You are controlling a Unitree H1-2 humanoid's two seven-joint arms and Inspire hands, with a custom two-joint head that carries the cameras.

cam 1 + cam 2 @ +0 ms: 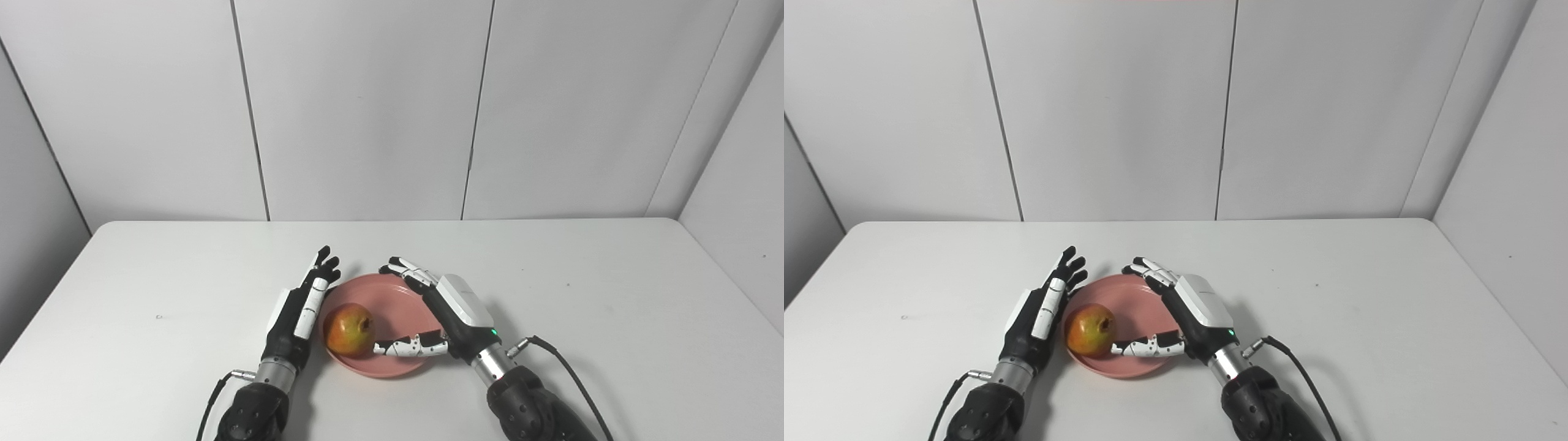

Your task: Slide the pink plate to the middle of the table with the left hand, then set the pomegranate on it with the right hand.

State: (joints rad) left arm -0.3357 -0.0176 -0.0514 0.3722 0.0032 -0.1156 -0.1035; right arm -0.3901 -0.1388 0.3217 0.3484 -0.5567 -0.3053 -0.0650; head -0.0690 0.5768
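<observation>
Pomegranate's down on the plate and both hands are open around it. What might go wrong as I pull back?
The round red-yellow pomegranate sits near the pink plate's left rim, so a nudge might roll it off. The right hand has its thumb close to the fruit; withdrawing could knock it. The left hand beside the rim could shift the plate.

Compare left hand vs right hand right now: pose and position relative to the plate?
The left hand stands edge-up beside the pink plate, outside its left rim; the right hand reaches over the plate from the right. The left hand's fingers are straight and together; the right hand's are bent and close together, thumb pointing toward the pomegranate. Both are open, holding nothing; the pomegranate rests on the plate.
</observation>
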